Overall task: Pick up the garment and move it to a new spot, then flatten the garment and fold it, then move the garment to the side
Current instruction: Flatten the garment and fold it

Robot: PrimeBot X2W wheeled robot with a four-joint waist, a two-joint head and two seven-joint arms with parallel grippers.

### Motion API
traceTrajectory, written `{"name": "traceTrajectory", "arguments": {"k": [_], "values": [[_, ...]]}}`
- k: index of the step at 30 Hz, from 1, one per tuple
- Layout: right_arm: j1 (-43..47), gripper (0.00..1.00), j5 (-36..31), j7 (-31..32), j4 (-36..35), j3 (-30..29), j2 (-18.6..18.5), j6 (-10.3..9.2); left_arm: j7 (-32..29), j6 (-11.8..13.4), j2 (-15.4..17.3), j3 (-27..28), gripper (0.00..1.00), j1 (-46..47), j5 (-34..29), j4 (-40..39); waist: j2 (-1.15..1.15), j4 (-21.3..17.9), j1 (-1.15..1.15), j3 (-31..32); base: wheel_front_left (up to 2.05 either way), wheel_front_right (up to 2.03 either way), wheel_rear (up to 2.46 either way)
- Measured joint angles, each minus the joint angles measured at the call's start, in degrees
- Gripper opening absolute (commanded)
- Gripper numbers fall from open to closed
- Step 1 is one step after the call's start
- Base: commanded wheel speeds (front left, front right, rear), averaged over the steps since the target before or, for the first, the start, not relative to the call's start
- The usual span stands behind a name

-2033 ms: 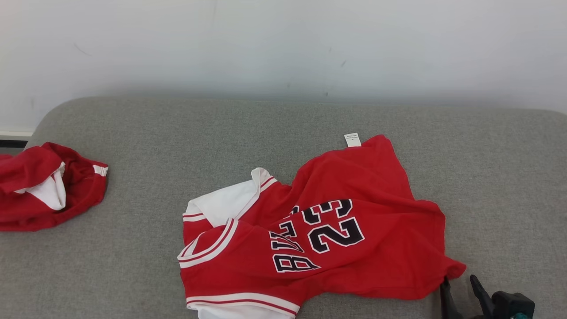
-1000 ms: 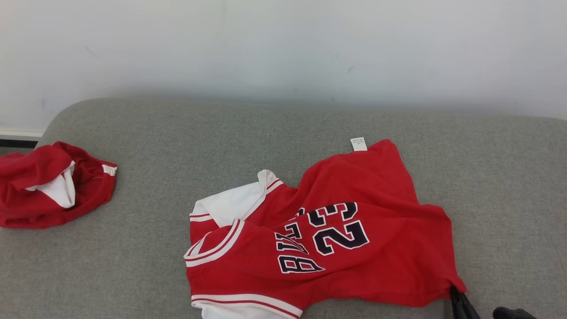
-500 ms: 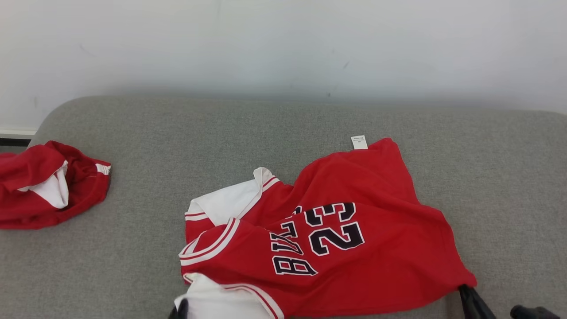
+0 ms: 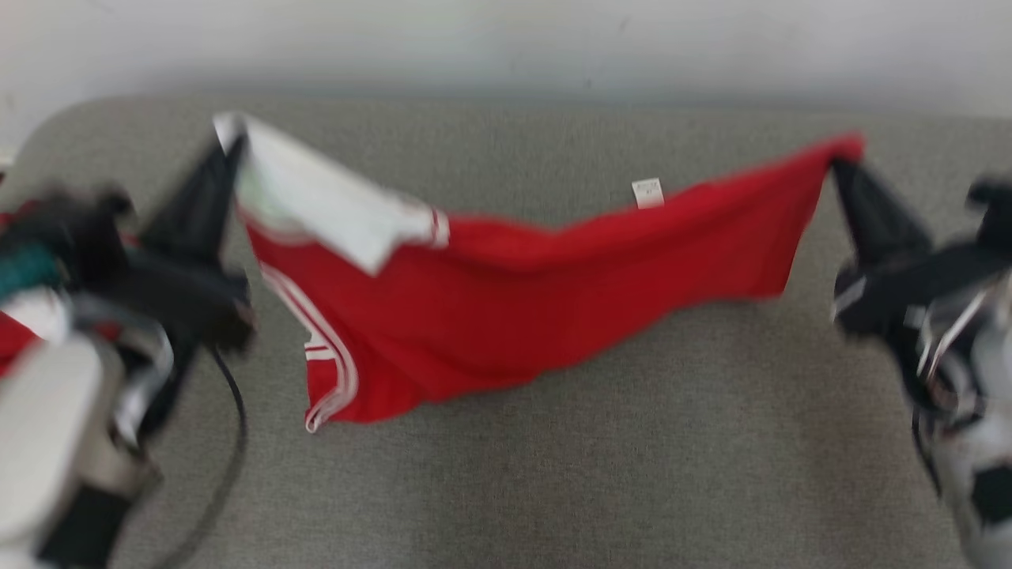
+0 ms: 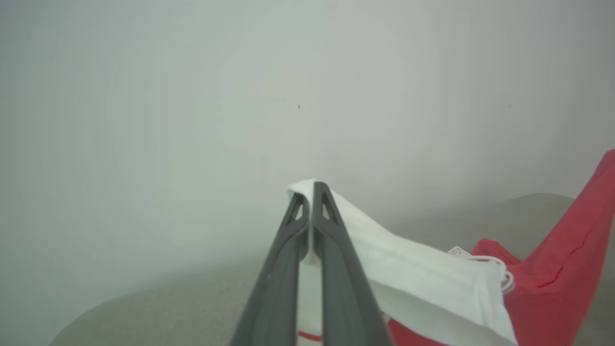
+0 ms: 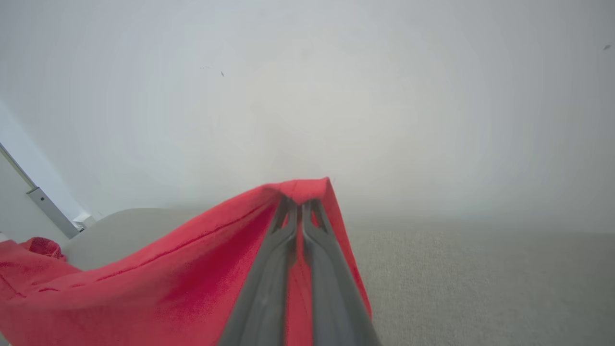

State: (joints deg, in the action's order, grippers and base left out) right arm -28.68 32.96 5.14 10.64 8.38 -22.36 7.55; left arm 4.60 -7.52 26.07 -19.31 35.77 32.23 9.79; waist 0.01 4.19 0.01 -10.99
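Holds the garment (image 4: 506, 316) clear of the grey cushion (image 4: 632, 474), stretched as a sagging band between two pinches, all of it blurred in the head view. Pinches a white corner at 10 o'clock with the left gripper (image 4: 231, 154), long dark fingers pressed flat on the cloth with no gap to see. Pinches a red corner at 2 o'clock with the right gripper (image 4: 840, 167), likewise clamped tight on the fabric. Shows soft, limp red knit drooping deepest toward 7 o'clock, with striped white-and-red trim curving down that low edge and a white panel folded over near the left pinch. Carries a small white rectangular label (image 4: 648, 194) on the upper edge, toward 1 o'clock. Hangs over a flat, coarse-woven cushion with rounded far corners, set against a plain pale wall (image 4: 506, 39).

From the left wrist: tapered grey fingers meeting at their tips over a doubled white hem, red cloth trailing off toward 4 o'clock. From the right wrist: fingers closed together through a peaked red fold, with another crumpled red cloth (image 6: 41, 246) lying small at 8 o'clock
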Motion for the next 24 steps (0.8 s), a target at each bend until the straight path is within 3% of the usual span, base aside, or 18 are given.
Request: {"name": "traceTrajectory", "arguments": {"k": [3, 4, 10, 16, 24], "values": [[-12.06, 0.0, 2.99, 3.42, 3.38, 0.1, -0.04, 0.0, -3.12, -0.01, 1.18, -1.03, 0.0, 12.77, 3.74, 2.81, 0.0, -0.19, 0.0, -3.13, 0.0, 0.0, 0.0], [-12.06, 0.0, 2.99, 3.42, 3.38, 0.1, -0.04, 0.0, -3.12, -0.01, 1.18, -1.03, 0.0, 12.77, 3.74, 2.81, 0.0, -0.19, 0.0, -3.13, 0.0, 0.0, 0.0], [-37.21, 0.0, 4.59, 7.67, 13.84, -0.66, 1.63, -0.01, -7.26, -0.02, 2.76, -4.56, 0.0, 37.99, 7.23, 13.47, 0.01, -0.66, 0.01, -10.32, 0.0, 0.0, 0.0], [-58.22, 0.0, 3.33, 6.33, 24.64, -2.02, 6.02, -0.01, -7.4, -0.02, 2.81, -8.49, 0.0, 59.46, 7.16, 22.42, 0.01, -1.61, 0.02, -17.22, 0.0, 0.0, 0.0], [-74.5, 0.0, -1.34, 0.91, 36.84, -3.76, 7.22, -0.01, -5.04, -0.02, -0.02, -13.41, 0.0, 79.28, 7.31, 33.04, 0.02, -4.75, 0.01, -23.19, 0.0, 0.0, 0.0]]}}
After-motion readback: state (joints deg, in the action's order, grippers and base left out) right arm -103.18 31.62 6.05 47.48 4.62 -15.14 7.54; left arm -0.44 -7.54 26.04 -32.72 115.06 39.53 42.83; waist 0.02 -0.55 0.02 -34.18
